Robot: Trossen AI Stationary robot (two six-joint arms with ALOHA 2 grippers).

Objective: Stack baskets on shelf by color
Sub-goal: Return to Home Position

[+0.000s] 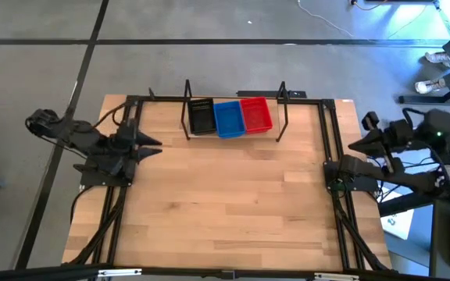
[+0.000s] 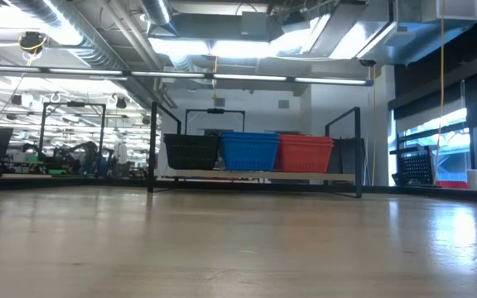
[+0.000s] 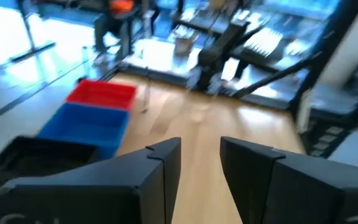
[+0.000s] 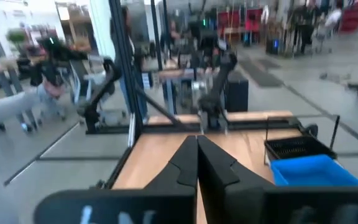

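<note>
The black (image 1: 201,115), blue (image 1: 228,119) and red baskets (image 1: 256,114) stand side by side on the shelf (image 2: 255,175) at the table's far edge, bottoms on its slatted board; the low view shows them as black (image 2: 192,151), blue (image 2: 249,151) and red (image 2: 306,153). My left gripper (image 1: 156,146) is moving at the table's left edge, open and holding nothing (image 3: 201,162). My right gripper (image 1: 352,146) is moving at the right edge, shut and holding nothing (image 4: 197,155). Both are well short of the shelf.
Thin black posts (image 1: 187,109) (image 1: 282,109) frame the shelf. The wooden tabletop (image 1: 233,203) stretches bare between the two arms and toward the near edge. Black frame rails (image 1: 326,156) run along the table's sides. Beyond the table there are benches and other equipment.
</note>
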